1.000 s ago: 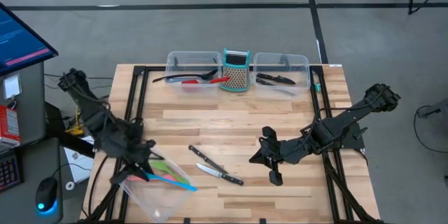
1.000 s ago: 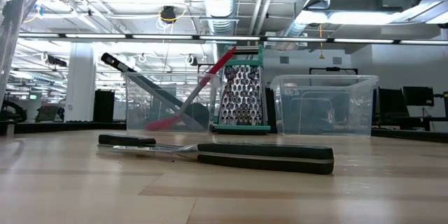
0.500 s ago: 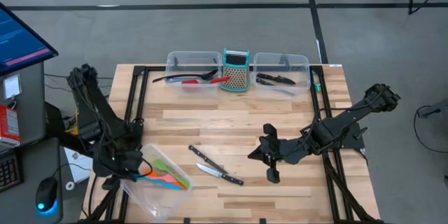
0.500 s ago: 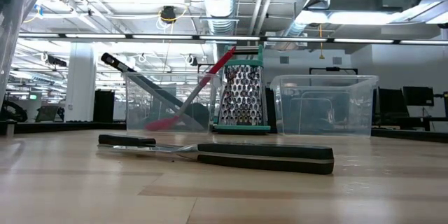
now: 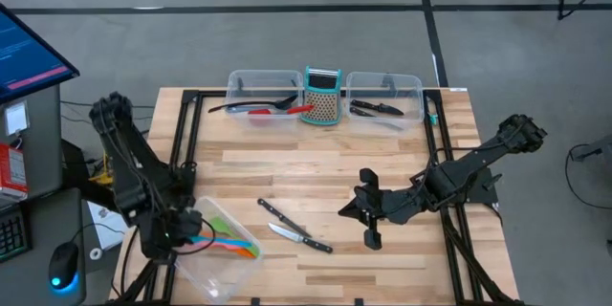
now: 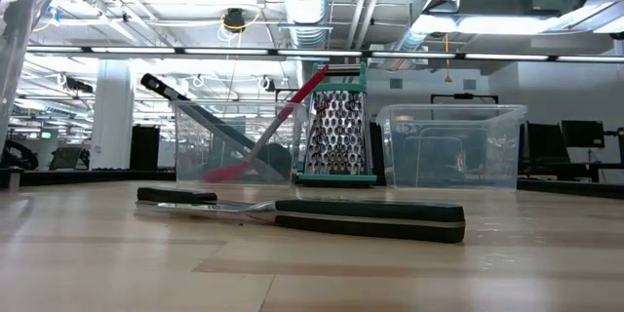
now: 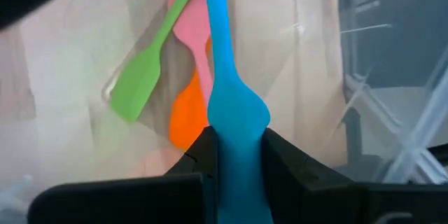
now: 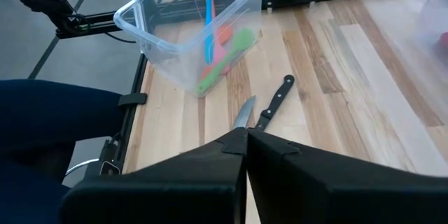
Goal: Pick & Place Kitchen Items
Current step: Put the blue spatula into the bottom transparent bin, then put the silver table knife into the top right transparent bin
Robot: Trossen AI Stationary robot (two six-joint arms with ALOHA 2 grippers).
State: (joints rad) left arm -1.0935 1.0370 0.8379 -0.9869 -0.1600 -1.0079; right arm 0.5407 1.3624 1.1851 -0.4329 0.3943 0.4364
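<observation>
A robotics lab or workshop in an open industrial hall — bare silver ducts and strip lights overhead, a grey concrete floor around a butcher-block table on a black metal frame — with a monitor, keyboard and mouse alongside.

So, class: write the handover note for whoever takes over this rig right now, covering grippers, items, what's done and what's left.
Left gripper: shut on the blue spatula, holding it in the near tub.
Right gripper: shut, empty, waiting over the table's right side.
Near tub: green spatula, pink spatula, orange spatula.
Done: utensils lie in the back left tub, a knife in the back right tub.
Left: two knives on the table.
</observation>
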